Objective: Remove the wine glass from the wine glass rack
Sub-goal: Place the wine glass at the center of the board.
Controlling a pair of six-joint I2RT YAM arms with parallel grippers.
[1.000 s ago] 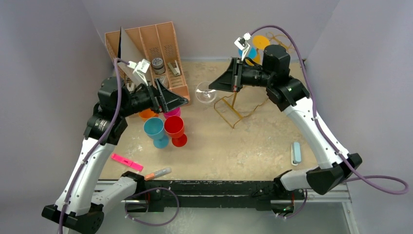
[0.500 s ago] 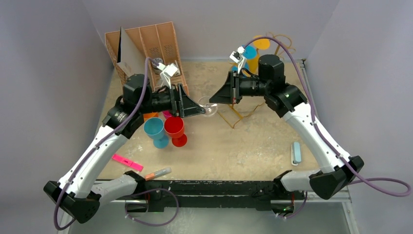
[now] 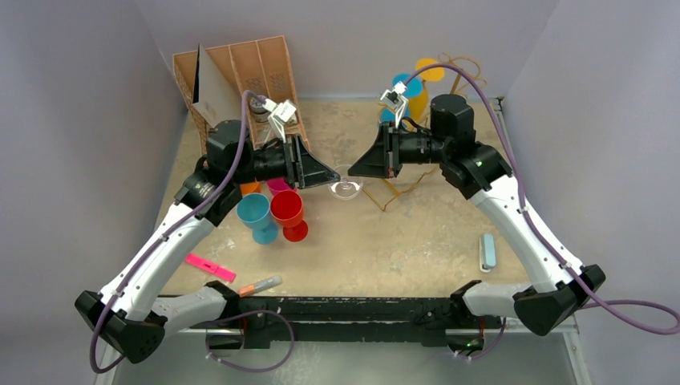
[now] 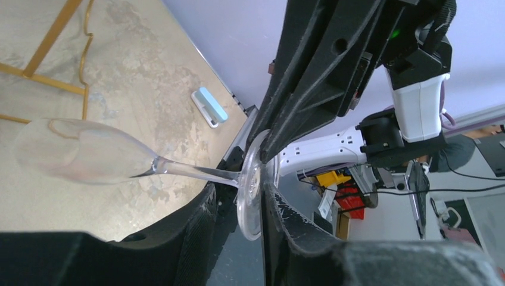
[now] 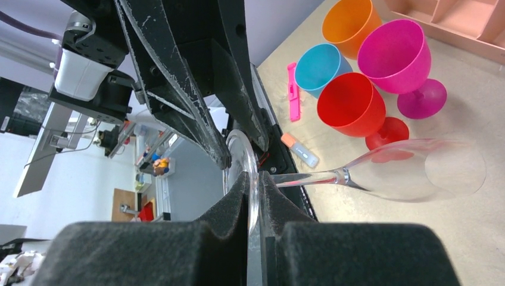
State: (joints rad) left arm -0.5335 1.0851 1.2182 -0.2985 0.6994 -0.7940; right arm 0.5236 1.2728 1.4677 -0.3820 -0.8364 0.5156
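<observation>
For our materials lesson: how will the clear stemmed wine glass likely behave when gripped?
The clear stemmed wine glass looks thin-walled, so probably fragile. Pinched at its foot by the right fingers, its long stem may lever and slip.

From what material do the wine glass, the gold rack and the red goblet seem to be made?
The wine glass: clear glass or clear plastic; the table shows through its glossy bowl. The rack: thin metal wire, gold finish, judging by its slender bent bars. The red goblet: probably plastic; opaque, evenly coloured, soft sheen.
</observation>
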